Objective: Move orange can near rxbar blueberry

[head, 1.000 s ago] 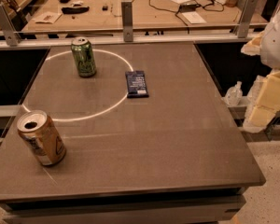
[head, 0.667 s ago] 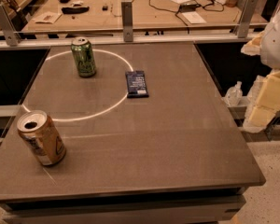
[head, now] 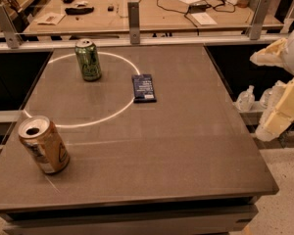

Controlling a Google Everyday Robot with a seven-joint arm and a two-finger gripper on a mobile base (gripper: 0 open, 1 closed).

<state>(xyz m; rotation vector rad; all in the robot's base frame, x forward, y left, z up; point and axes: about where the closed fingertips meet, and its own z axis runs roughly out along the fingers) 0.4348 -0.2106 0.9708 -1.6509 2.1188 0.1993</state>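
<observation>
Tool [head: 283, 107]: seen off the right edge of the bench [head: 186, 151], clear of everything on it; whether it is wide or narrow cannot be told.
Orange can [head: 43, 145]: stood upright near the front-left corner, just outside the white circle [head: 108, 115], well apart from the bar.
Rxbar blueberry [head: 143, 87]: laid flat across the circle's right side.
Green can [head: 88, 59]: stood upright inside the circle, at the far side.
</observation>
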